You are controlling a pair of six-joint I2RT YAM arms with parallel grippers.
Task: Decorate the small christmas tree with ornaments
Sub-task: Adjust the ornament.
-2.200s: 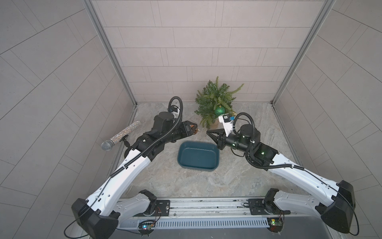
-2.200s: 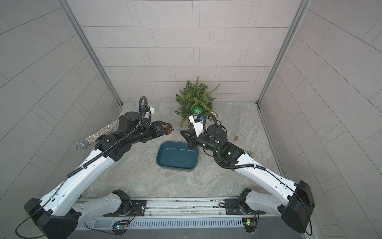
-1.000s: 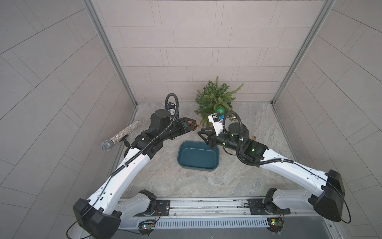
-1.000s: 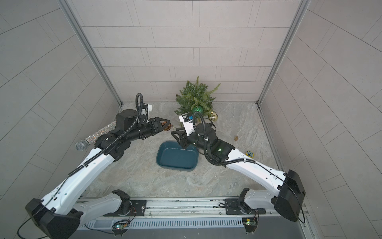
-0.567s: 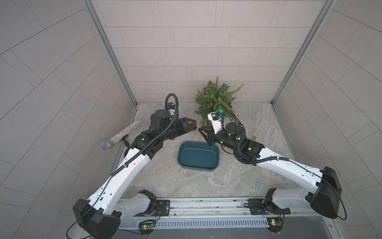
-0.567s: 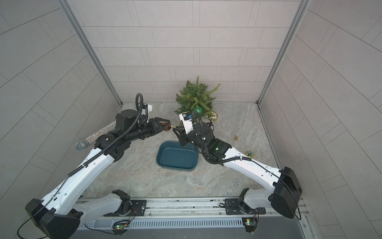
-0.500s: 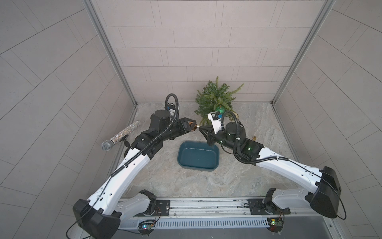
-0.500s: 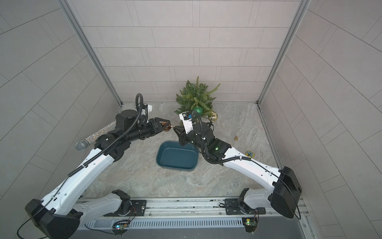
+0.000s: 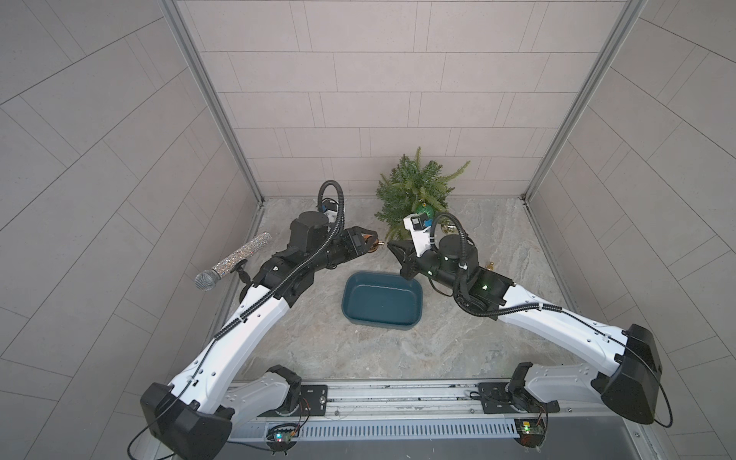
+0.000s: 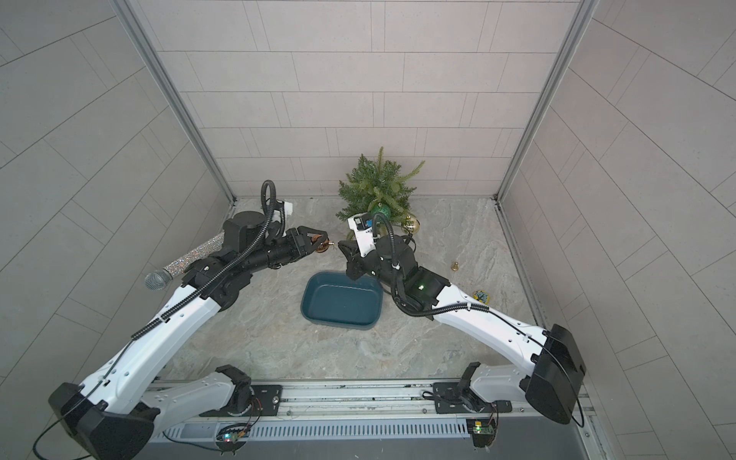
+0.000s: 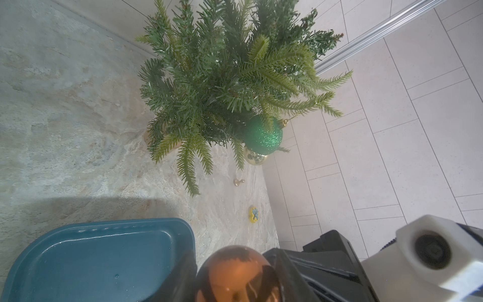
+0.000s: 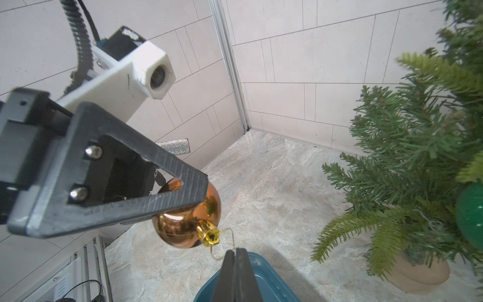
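beside the small christmas tree [image 9: 414, 191], left gripper [image 10: 321, 243], partly spread, clamps the copper-orange ornament [image 12: 183, 227]; right gripper [image 12: 236, 253] is pressed together, pinching that ornament's thin gold loop [image 12: 230, 232].

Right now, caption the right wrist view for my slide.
Left gripper holds copper bauble; right gripper shut on its gold loop, beside the Christmas tree.

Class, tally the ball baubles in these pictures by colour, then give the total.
Green bauble: 1
Gold bauble: 1
Copper bauble: 1
Total: 3
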